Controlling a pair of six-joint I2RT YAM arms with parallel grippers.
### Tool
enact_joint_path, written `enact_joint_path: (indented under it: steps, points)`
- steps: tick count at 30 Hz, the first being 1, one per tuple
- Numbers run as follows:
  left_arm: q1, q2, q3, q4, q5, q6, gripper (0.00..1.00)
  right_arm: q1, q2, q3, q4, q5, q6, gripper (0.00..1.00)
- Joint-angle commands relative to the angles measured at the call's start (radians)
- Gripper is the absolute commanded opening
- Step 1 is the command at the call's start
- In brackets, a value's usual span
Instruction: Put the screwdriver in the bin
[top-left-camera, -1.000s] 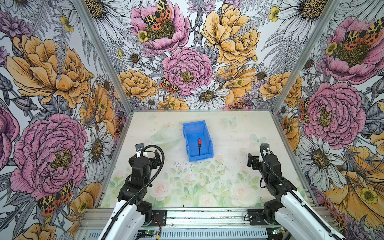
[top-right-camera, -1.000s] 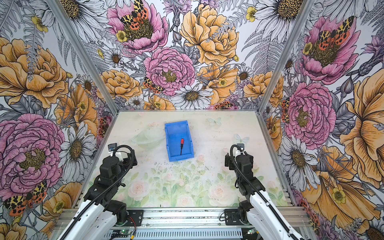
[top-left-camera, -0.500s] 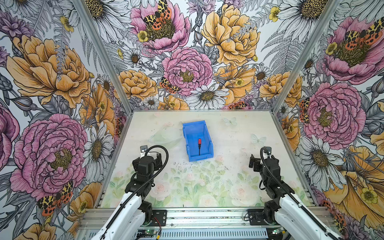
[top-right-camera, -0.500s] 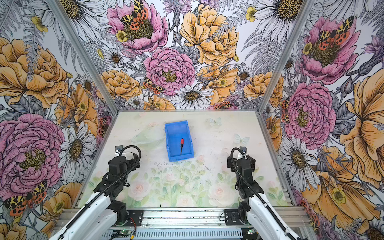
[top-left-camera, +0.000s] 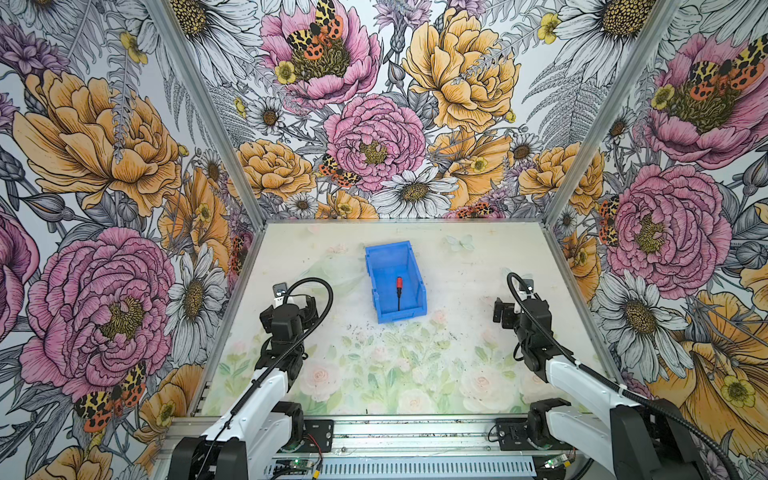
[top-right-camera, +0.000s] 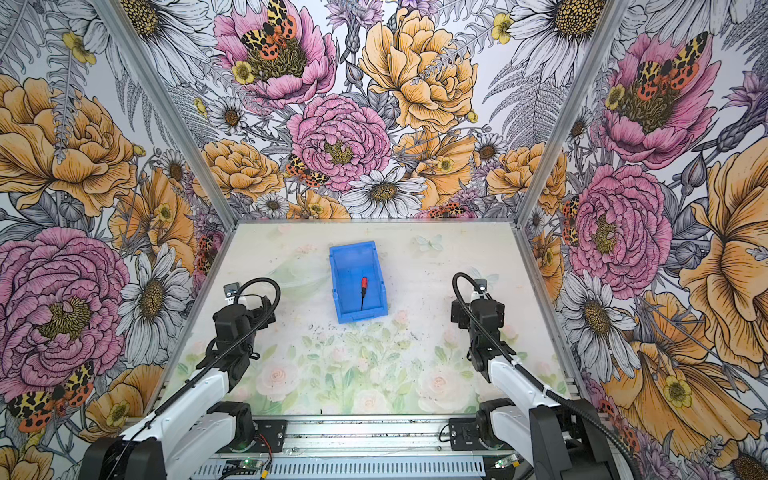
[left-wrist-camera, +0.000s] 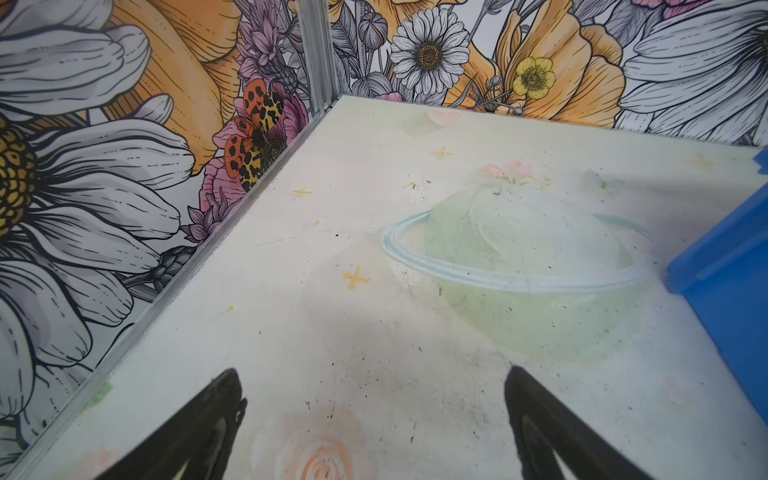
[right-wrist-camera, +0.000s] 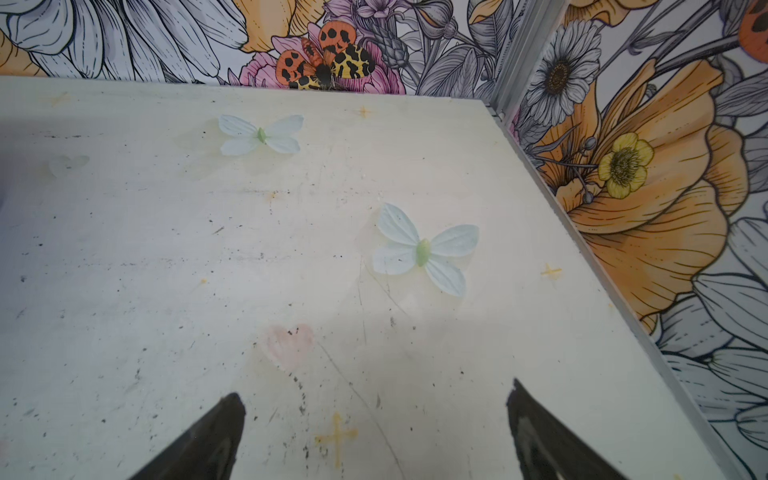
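Screwdriver (top-left-camera: 399, 292) lies inside bin (top-left-camera: 372, 282), tip toward 6 o'clock. Left, right jaws wide, empty. Park arms clear.

In the left wrist view the bin (left-wrist-camera: 723, 291) is cut off by the frame edge. Only one corner and an outer wall show, and its inside is hidden. The left gripper (left-wrist-camera: 370, 370) shows just two dark fingertips (left-wrist-camera: 208, 415), with the rest out of frame; the right gripper (right-wrist-camera: 376, 388) is cropped the same way.

In both top views the screwdriver (top-left-camera: 399, 294) points its shaft toward 6 o'clock. Its tip is too small to tell its type, or whether it touches the bin's wall. The left arm (top-left-camera: 266, 390) and right arm (top-left-camera: 582, 374) are cropped at 6 o'clock, and each gripper's jaws are partly hidden behind its wrist.
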Motion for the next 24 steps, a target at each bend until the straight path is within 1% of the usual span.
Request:
enact_joint_path:
  steps: [1,6,9,13,17,21,22,24]
  points:
    - [0.026,0.042,-0.003,0.164,0.067,0.045,0.99,-0.02,0.067,0.051,0.128,-0.05,-0.02,0.99]
    - [0.04,0.131,-0.009,0.32,0.091,0.051,0.99,-0.041,0.189,0.118,0.173,-0.091,-0.043,1.0]
    - [0.042,0.187,-0.005,0.4,0.092,0.051,0.99,-0.044,0.231,0.142,0.188,-0.1,-0.055,1.0]
    - [0.042,0.235,0.003,0.456,0.104,0.053,0.99,-0.058,0.259,0.136,0.269,-0.112,-0.067,1.0]
    - [0.044,0.276,0.009,0.512,0.112,0.05,0.99,-0.106,0.305,0.15,0.324,-0.17,-0.068,0.99]
    - [0.057,0.354,0.032,0.589,0.131,0.044,0.99,-0.145,0.447,0.085,0.599,-0.219,-0.046,0.99]
    - [0.059,0.375,0.036,0.609,0.133,0.043,0.99,-0.146,0.43,0.11,0.513,-0.21,-0.036,0.99]
    - [0.06,0.417,0.038,0.661,0.141,0.044,0.99,-0.147,0.437,0.096,0.558,-0.189,-0.031,0.99]
